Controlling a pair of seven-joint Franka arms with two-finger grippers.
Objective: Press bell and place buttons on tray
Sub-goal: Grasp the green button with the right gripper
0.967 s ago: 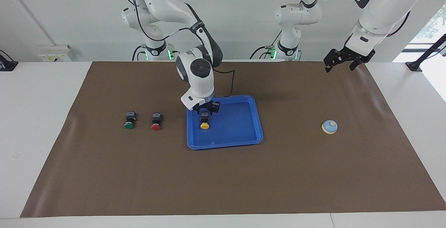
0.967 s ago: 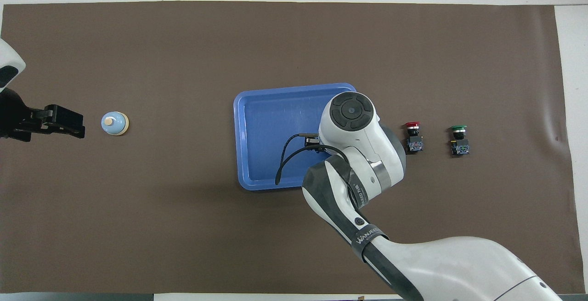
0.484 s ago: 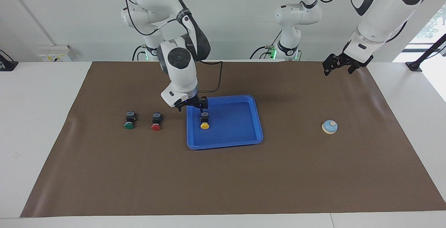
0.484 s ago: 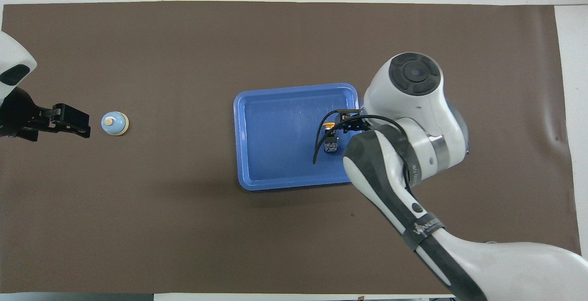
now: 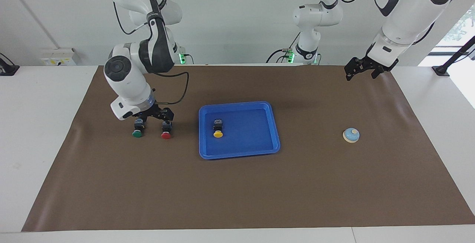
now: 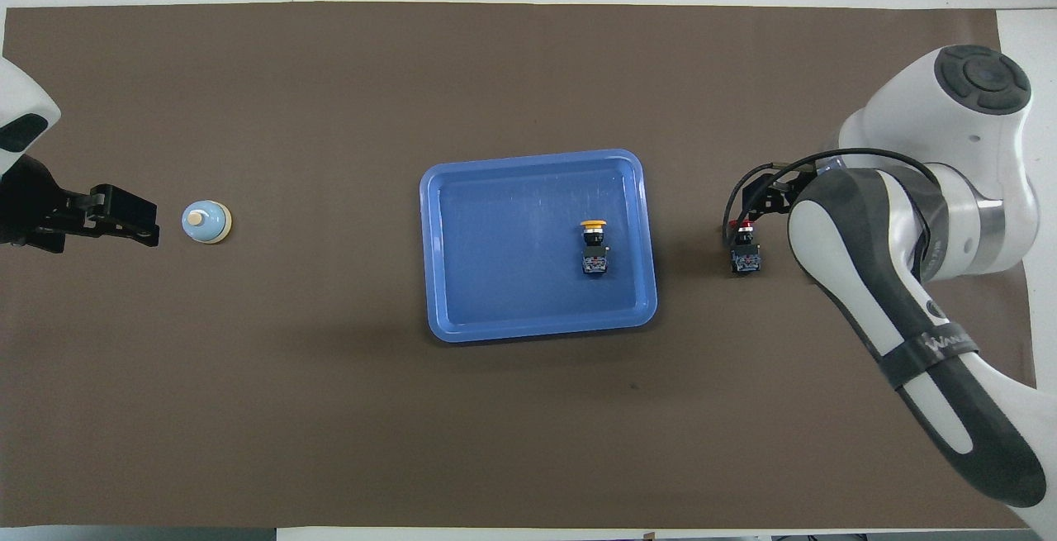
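The right gripper [image 5: 151, 114] hangs low over the brown mat [image 5: 237, 183], just above the green button [image 5: 137, 129] and the red button [image 5: 166, 130], its jaws spread wide and holding nothing. These two buttons lie side by side toward the right arm's end of the table, black blocky bodies pointing toward the robots, round caps pointing away. The green one sits closer to that end; from overhead the right arm covers it.

The yellow button [image 5: 218, 128] lies in the same way inside the blue tray [image 5: 259, 147], a flat rectangle with rounded corners and a raised rim, at mid-table. A second ago the right gripper stood over this button in the tray; it has since let go and swung across to the other two, and the yellow button has stayed put.

The pale-blue bell [image 5: 351, 135], a dome with a cream rim and small knob, stands alone toward the left arm's end. The left gripper [image 5: 363, 68] waits in the air with jaws open and empty.
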